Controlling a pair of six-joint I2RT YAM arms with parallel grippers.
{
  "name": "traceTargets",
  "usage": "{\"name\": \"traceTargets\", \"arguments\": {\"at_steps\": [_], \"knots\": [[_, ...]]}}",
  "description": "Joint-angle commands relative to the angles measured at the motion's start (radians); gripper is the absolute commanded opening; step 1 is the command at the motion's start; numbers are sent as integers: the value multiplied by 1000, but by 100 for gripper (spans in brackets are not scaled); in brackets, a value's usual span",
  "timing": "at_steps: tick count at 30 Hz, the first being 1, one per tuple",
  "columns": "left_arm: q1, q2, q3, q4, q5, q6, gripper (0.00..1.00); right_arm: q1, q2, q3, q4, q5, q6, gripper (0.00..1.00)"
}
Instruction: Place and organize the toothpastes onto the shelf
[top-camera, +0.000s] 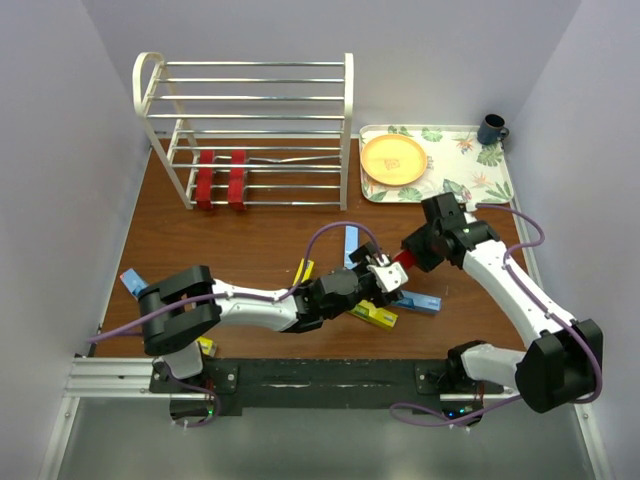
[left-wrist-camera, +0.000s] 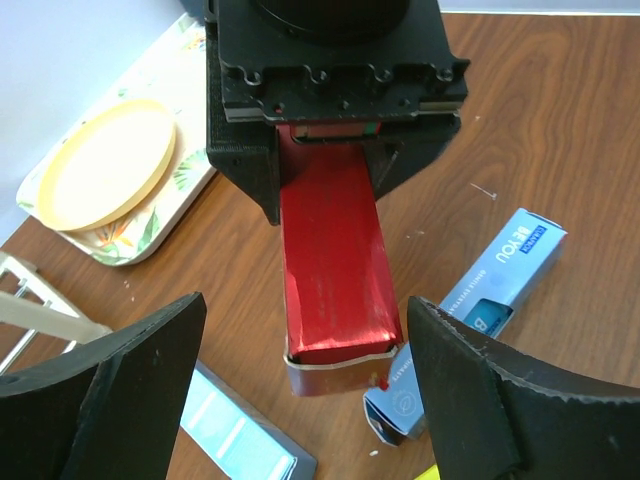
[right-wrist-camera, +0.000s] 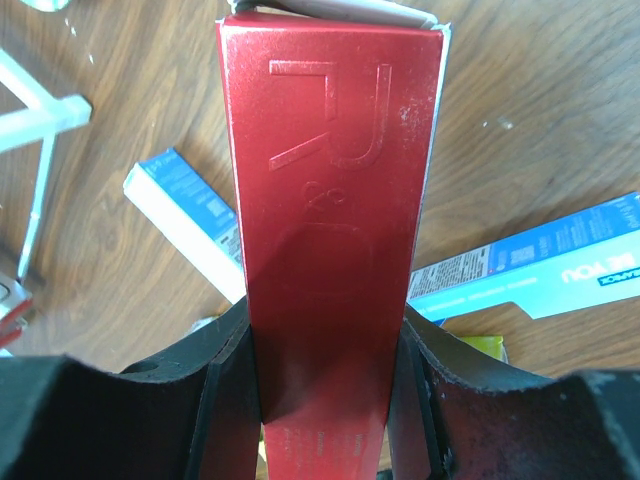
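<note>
A red toothpaste carton (right-wrist-camera: 330, 200) is clamped between the pads of my right gripper (right-wrist-camera: 325, 330), which is shut on it and holds it above the wooden table. Its free end (left-wrist-camera: 335, 300) points into my left gripper (left-wrist-camera: 305, 335). That gripper is open, with a finger (left-wrist-camera: 140, 390) on either side and a gap to the carton on both sides. From above, the two grippers (top-camera: 378, 272) (top-camera: 408, 258) meet at mid-table. Two red toothpastes (top-camera: 205, 180) (top-camera: 238, 180) lie on a low tier of the white wire shelf (top-camera: 250, 100). Blue (top-camera: 418, 301) (top-camera: 350, 245) (top-camera: 132, 283) and yellow (top-camera: 375, 316) (top-camera: 302, 270) cartons lie on the table.
A floral tray (top-camera: 470, 160) with a yellow plate (top-camera: 394, 160) sits at the back right, and a dark mug (top-camera: 491, 128) stands on its back right corner. Another yellow carton (top-camera: 207, 347) lies by the left arm's base. White walls enclose the table on three sides.
</note>
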Motion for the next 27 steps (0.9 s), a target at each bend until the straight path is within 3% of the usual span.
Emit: {"name": "traceTargets", "arguments": {"at_steps": [1,5,10,16,22,25,27], "knots": [[-6,19,44,74,-72,-27,85,35,7,57,24,6,25,29],[-6,23,35,62,-107,-58,82,62,13,65,27,17,36,30],[-6,23,30,57,-147,-72,71,99,23,76,30,28,45,31],[-6,16,24,46,-173,-99,49,131,33,90,30,42,43,34],[-6,-9,-2,37,-222,-122,32,136,35,100,33,51,6,46],[-6,-29,-19,37,-245,-135,25,136,33,108,42,52,-14,57],[-6,-47,-31,37,-256,-139,22,136,33,113,53,46,-30,69]]}}
